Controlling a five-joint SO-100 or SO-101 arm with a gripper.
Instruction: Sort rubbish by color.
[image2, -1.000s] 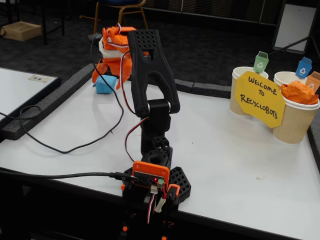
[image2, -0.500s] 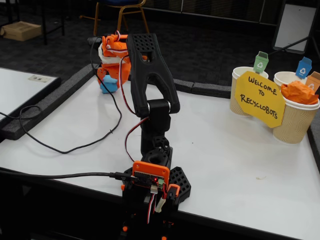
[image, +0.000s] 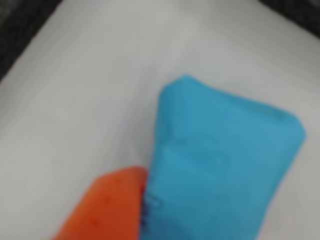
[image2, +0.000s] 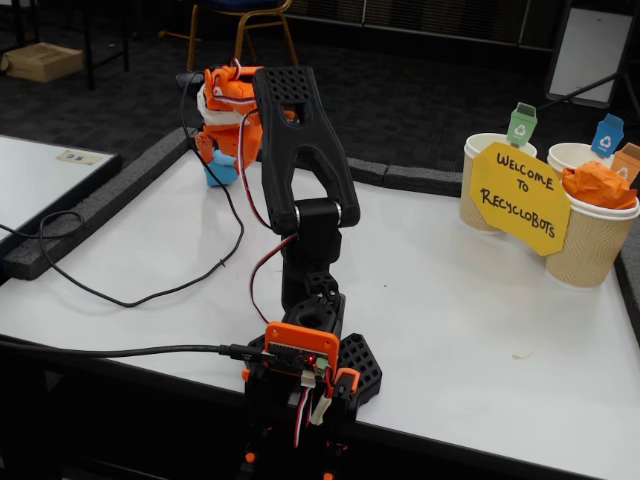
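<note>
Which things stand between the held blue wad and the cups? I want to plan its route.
Nothing visible between them on the white table. The gripper holds the light blue paper wad; the black arm stands beside that path toward the tan paper cups.

The wrist view is slightly out of focus throughout: the blue wad (image: 220, 165) filling its lower right and the orange tool finger (image: 107, 207) at the bottom edge are slightly soft colour patches with clear outlines. The fixed view is sharp and evenly lit from above, with the white table (image2: 450, 300) bright and lightly glossy. Its shadows are faint, and the floor across the top of the frame is dim.
</note>
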